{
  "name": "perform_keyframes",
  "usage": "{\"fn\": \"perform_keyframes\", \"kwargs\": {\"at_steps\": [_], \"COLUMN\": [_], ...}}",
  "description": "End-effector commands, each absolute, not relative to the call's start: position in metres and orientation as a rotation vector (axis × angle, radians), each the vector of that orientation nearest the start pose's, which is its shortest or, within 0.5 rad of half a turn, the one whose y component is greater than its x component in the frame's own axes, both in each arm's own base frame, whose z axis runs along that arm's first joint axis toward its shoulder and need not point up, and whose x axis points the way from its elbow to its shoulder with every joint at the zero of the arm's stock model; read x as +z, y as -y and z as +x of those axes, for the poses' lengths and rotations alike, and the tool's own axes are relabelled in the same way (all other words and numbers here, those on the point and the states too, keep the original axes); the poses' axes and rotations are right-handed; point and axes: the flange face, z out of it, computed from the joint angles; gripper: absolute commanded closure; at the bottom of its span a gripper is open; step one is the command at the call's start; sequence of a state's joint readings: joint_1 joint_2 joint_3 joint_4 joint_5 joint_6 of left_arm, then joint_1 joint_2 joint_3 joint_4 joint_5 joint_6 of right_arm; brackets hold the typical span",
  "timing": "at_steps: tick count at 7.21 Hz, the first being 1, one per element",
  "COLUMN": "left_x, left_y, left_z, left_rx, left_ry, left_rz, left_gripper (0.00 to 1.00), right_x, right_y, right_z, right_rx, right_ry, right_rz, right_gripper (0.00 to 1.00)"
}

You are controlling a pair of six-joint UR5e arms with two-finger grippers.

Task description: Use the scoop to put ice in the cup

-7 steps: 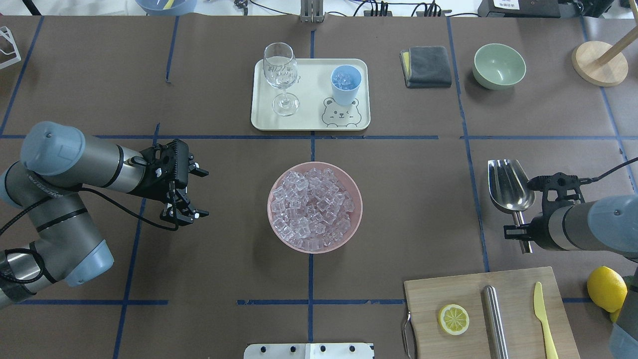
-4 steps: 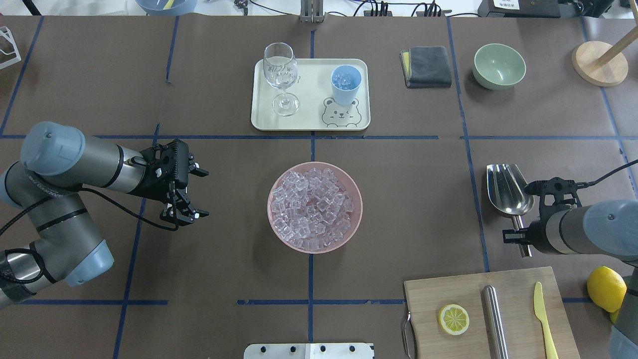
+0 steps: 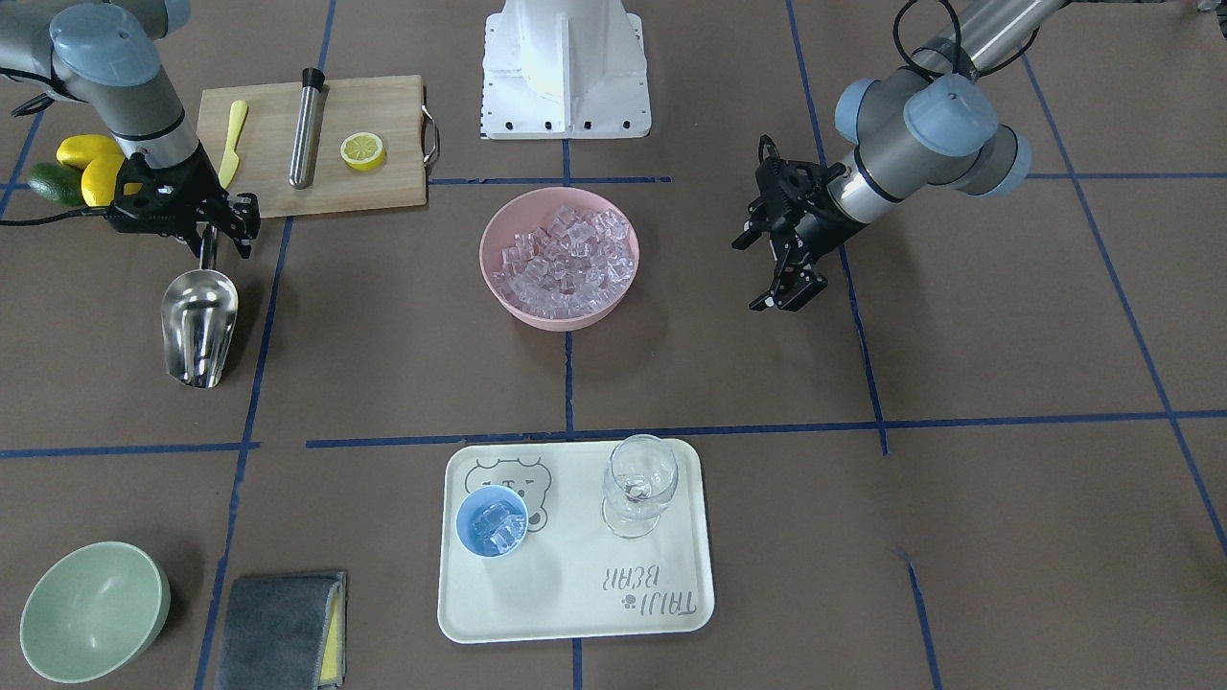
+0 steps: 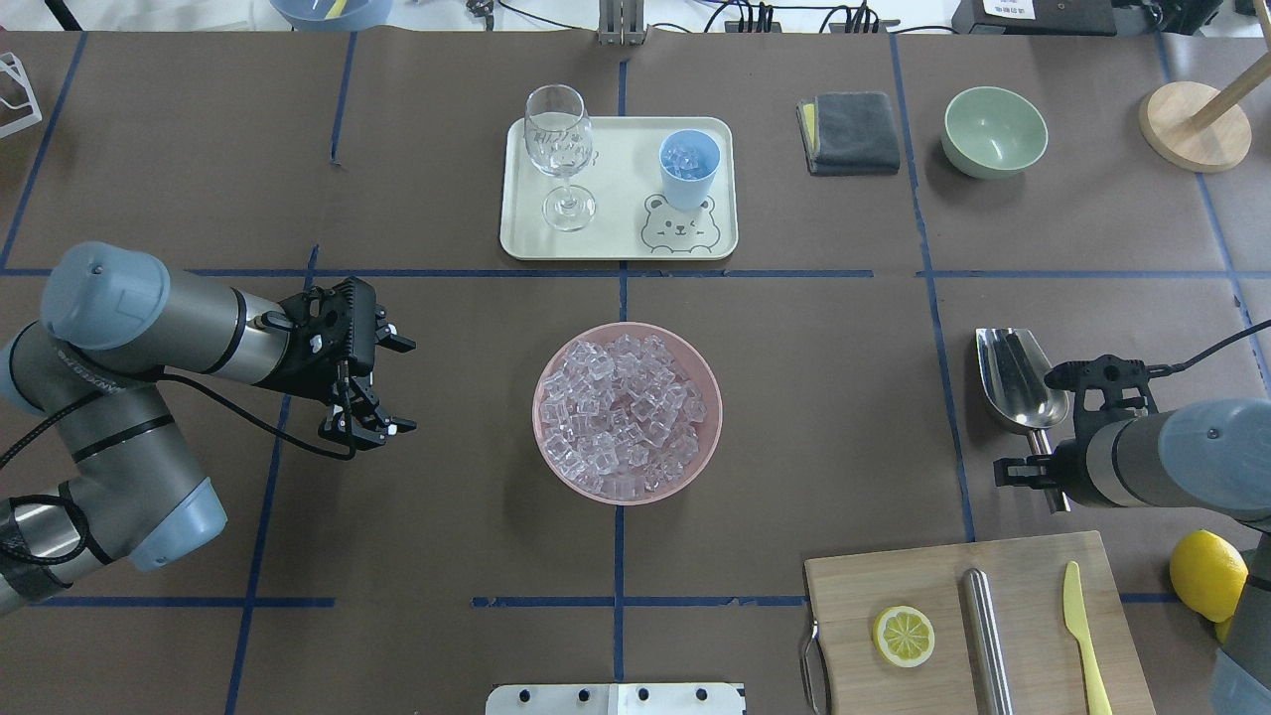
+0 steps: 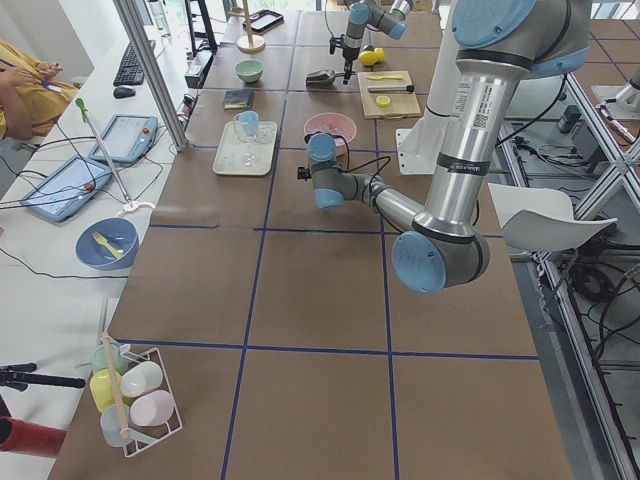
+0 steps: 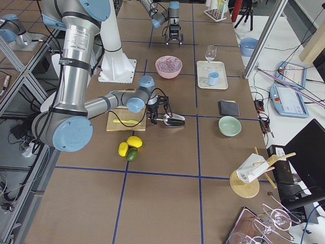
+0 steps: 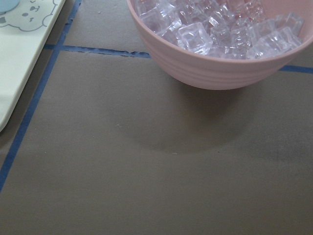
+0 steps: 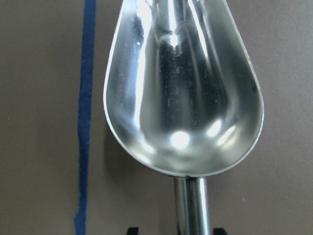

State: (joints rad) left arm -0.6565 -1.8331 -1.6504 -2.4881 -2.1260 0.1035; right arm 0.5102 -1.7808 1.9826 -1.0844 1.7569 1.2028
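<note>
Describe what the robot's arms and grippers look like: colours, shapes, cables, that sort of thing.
The left arm and right arm are silver-grey tubes with rounded blue-grey joint caps and black rings at the joints. The left gripper and right gripper are black and skeletal, with two fingers each. A black cable trails from each wrist.

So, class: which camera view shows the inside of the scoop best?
The right wrist-mounted view: the scoop fills the frame, its trough plainly empty. The overhead and front-facing views show it whole but small; both side views show it smaller still; the left wrist-mounted view misses it.
</note>
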Motion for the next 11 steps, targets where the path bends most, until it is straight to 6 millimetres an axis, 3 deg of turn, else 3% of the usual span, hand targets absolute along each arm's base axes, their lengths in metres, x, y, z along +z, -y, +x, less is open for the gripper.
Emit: {"fn": "perform_keyframes", "kwargs": {"at_steps": [1,3,4,5,6,7,8,9,11], "left_x": [0.371,0.378,0.389,0.415,0.438,0.474,0.515,0.537,0.564], "left_y": [0.425,0.437,0.446,0.451,0.458,0.467,0.467,0.477,0.494], "left_z": [0.417,0.402,0.385,0.358,0.32,0.265,0.213,0.154,0.091], "left_rx": [1.202,1.175,1.149,1.118,1.07,1.06,1.186,1.209,1.086], "left_ry": [-0.989,-0.965,-0.942,-0.909,-0.877,-0.797,-0.648,-0.525,-0.471], "left_rz": [1.008,1.005,0.995,0.967,0.944,0.942,0.987,1.018,0.913], "left_gripper": [0.0,0.0,0.0,0.0,0.0,0.0,0.0,0.0,0.0], "right_x": [0.51,0.489,0.48,0.475,0.473,0.477,0.487,0.503,0.545], "right_y": [0.313,0.315,0.317,0.324,0.337,0.352,0.365,0.377,0.399], "right_z": [-0.323,-0.309,-0.292,-0.275,-0.254,-0.227,-0.204,-0.179,-0.116], "right_rx": [0.078,0.085,0.094,0.117,0.1,0.057,0.023,0.004,-0.051], "right_ry": [0.702,0.736,0.749,0.768,0.799,0.816,0.822,0.822,0.806], "right_rz": [0.131,0.154,0.162,0.15,0.127,0.122,0.125,0.128,0.142], "right_gripper": [0.0,0.0,0.0,0.0,0.0,0.0,0.0,0.0,0.0]}}
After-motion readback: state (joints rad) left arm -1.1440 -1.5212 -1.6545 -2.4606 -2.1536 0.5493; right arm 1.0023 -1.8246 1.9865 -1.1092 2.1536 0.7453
